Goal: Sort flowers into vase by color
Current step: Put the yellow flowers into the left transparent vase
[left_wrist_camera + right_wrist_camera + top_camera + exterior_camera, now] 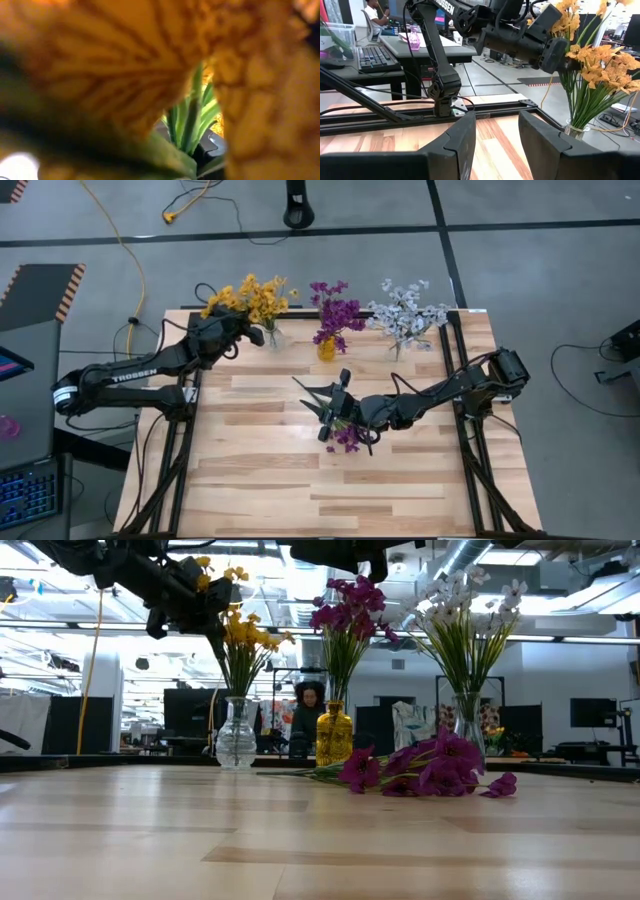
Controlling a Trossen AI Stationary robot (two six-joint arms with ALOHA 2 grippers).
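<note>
Three vases stand along the table's far edge: a clear one with yellow flowers [258, 300], an amber one [334, 735] with purple flowers [335, 310], and a clear one with pale white flowers [405, 315]. A bunch of loose purple flowers [430, 770] lies on the table mid-way, blossoms toward the near edge. My left gripper [205, 605] is shut among the yellow blossoms above the clear vase [236, 735]. My right gripper [497, 120] hovers open and level above the loose purple flowers [347, 438], with nothing between its fingers. My left gripper seems to pinch a yellow flower by its stem [213, 635], just below the blossoms, coming level from the table's left side. The stem runs down toward the clear vase's mouth. A yellow petal [125, 60] in front of the wrist camera hides the place of contact.
Black frame rails [465, 420] run along the table's left and right sides. A desk with a keyboard [28, 492] stands left of the table. A person [308, 705] sits in the room beyond. Bare wood lies toward the near edge [330, 500].
</note>
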